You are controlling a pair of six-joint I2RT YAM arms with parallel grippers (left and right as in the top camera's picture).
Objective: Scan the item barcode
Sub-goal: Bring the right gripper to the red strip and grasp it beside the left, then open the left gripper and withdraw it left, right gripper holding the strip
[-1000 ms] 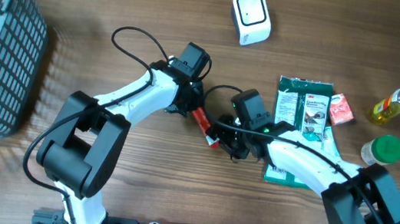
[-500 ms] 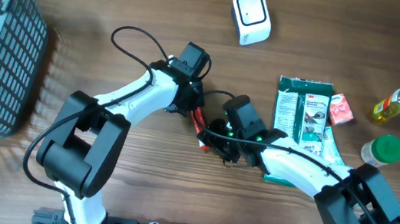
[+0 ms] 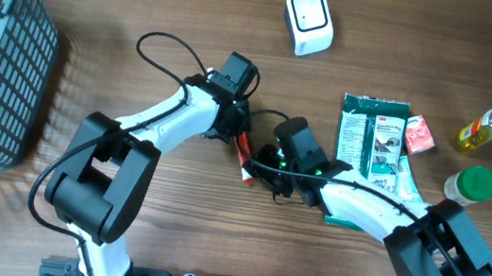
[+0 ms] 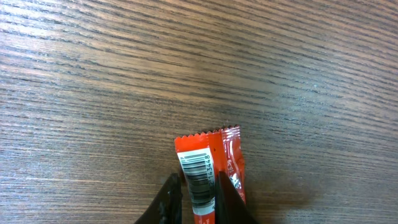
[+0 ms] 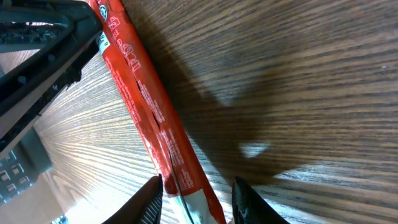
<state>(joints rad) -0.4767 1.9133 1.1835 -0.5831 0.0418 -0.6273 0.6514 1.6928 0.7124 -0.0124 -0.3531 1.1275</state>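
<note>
Wood-grain table lies under everything, and near its middle is a red snack bar, which by its shadow seems lifted slightly off the wood. The left gripper is clenched on the bar's end at 11 o'clock, pinching right at the white barcode. The right gripper straddles the opposite end at 5 o'clock with jaws parted. One finger is against the wrapper and the other stands off it, so I judge nothing is grasped there yet.

To scan well, the barcode should face the white scanner at 1 o'clock from the bar. A hold on both ends would stretch the thin wrapper smooth, and the fingers should not cover the stripes.

At 3 o'clock lie a green packet, a yellow bottle and a green-lidded jar. A grey basket sits at the table's 9 o'clock edge
</note>
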